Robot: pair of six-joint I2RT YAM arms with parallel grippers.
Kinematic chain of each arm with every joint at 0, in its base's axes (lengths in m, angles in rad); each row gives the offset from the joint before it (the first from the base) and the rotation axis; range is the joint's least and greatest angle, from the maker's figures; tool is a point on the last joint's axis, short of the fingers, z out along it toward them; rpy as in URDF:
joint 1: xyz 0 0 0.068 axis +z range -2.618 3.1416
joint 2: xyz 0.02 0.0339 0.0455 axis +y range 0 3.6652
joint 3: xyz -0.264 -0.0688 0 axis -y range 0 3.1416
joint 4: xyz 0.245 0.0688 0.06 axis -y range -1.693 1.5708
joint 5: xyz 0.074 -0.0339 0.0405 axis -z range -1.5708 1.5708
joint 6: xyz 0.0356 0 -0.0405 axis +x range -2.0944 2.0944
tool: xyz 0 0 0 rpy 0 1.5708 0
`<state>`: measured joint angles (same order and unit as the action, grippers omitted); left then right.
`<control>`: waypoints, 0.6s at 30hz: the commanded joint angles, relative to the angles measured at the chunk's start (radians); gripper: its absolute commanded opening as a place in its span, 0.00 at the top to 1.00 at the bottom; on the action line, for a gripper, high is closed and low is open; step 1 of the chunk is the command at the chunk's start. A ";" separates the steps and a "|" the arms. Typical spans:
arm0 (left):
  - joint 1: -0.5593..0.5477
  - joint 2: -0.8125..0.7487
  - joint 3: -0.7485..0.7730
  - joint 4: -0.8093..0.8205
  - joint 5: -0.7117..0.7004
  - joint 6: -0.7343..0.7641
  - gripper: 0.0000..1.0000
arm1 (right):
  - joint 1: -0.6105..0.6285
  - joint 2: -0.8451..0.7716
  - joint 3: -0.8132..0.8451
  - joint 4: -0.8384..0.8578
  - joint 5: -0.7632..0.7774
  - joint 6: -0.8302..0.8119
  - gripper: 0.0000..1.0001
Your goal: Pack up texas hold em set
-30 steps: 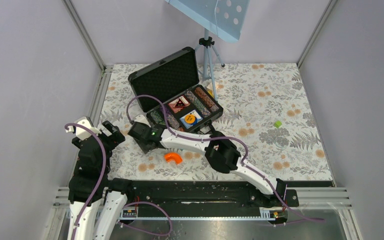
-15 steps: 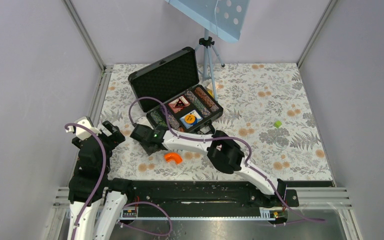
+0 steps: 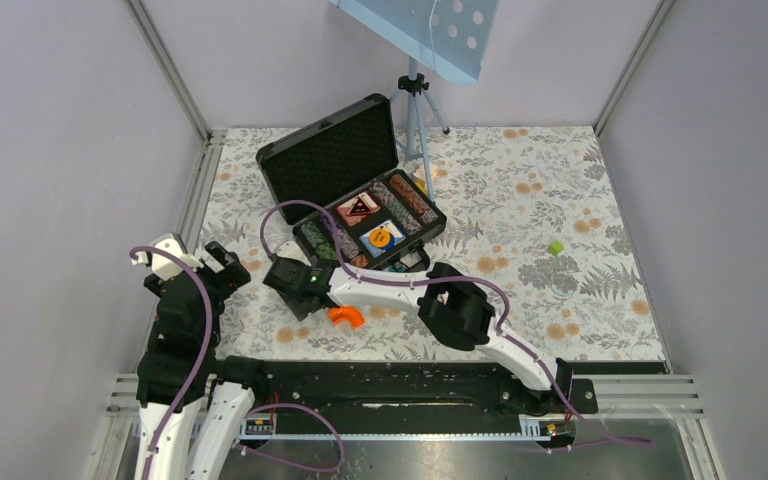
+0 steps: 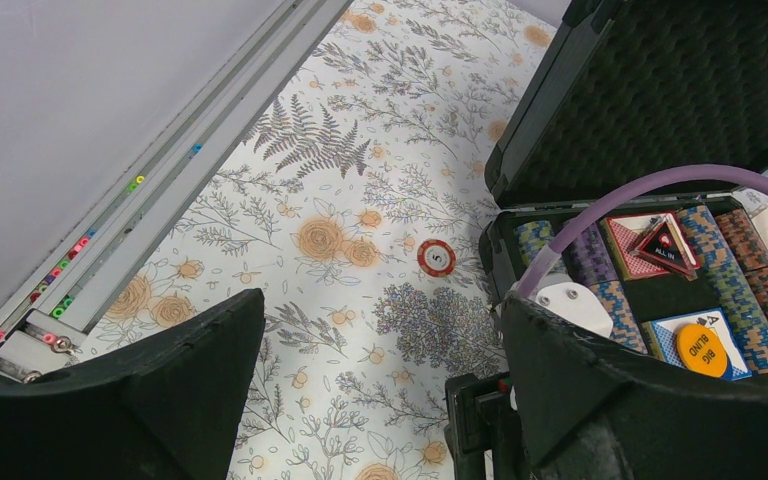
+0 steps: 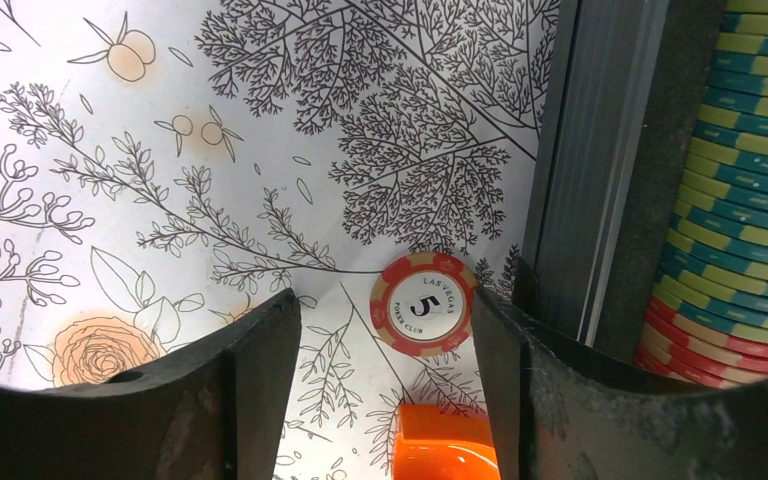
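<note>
Right end effector (image 5: 380,310) has slid back toward 6 o'clock off the briefcase (image 3: 330,155) corner, fingers apart, empty. Loose chip (image 5: 424,304) lies flat on the counter (image 4: 340,150), briefcase at its 3 o'clock, so that one's not packed yet. Left end effector (image 4: 380,310) idles, wide apart.

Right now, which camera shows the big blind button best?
Left wrist: the button lies on the blue deck, lettering readable. Top view shows only a small orange dot; right wrist misses it.
</note>
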<state>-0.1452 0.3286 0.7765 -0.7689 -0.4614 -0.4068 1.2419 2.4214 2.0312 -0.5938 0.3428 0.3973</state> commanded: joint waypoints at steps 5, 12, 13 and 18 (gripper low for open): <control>-0.004 -0.009 -0.001 0.045 -0.019 0.011 0.13 | -0.005 -0.002 -0.091 -0.071 -0.030 0.021 0.39; -0.005 -0.009 -0.002 0.044 -0.019 0.011 0.13 | 0.006 -0.051 -0.153 -0.006 -0.130 0.057 0.43; -0.005 -0.010 -0.002 0.046 -0.019 0.011 0.13 | 0.014 -0.054 -0.153 -0.005 -0.132 0.059 0.43; -0.005 -0.010 -0.003 0.047 -0.018 0.011 0.13 | 0.041 -0.063 -0.152 -0.003 -0.152 0.071 0.43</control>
<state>-0.1467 0.3286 0.7761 -0.7685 -0.4614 -0.4068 1.2442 2.3550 1.9190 -0.5373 0.2989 0.4164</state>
